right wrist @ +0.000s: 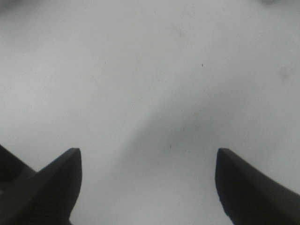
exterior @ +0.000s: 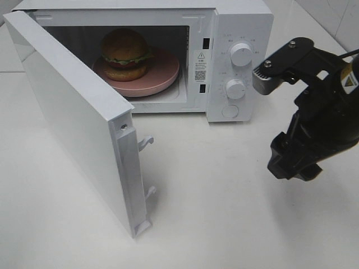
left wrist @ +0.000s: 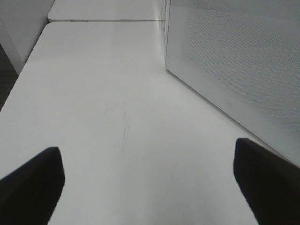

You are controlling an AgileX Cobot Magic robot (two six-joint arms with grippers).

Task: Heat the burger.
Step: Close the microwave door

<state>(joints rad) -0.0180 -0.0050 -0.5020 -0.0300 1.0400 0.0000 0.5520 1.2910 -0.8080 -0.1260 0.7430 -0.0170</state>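
Note:
The burger [exterior: 125, 53], with golden bun, green lettuce and a red layer, sits on a pink plate [exterior: 168, 74] inside the open white microwave [exterior: 235, 28]. Its door [exterior: 73, 117] swings out toward the front left. My right gripper [exterior: 294, 167] hangs over the table to the right of the microwave, pointing down; the right wrist view shows my right gripper [right wrist: 147, 152] open over bare white table with nothing between its fingers. My left gripper [left wrist: 146, 150] is open and empty above the table, with the door's outer face [left wrist: 234, 61] beside it. The left arm is outside the exterior high view.
Two round knobs [exterior: 241, 54] and a button sit on the microwave's right panel. Door latch hooks [exterior: 147, 141] stick out from the door's free edge. A second white table [left wrist: 103, 9] adjoins at the far end in the left wrist view.

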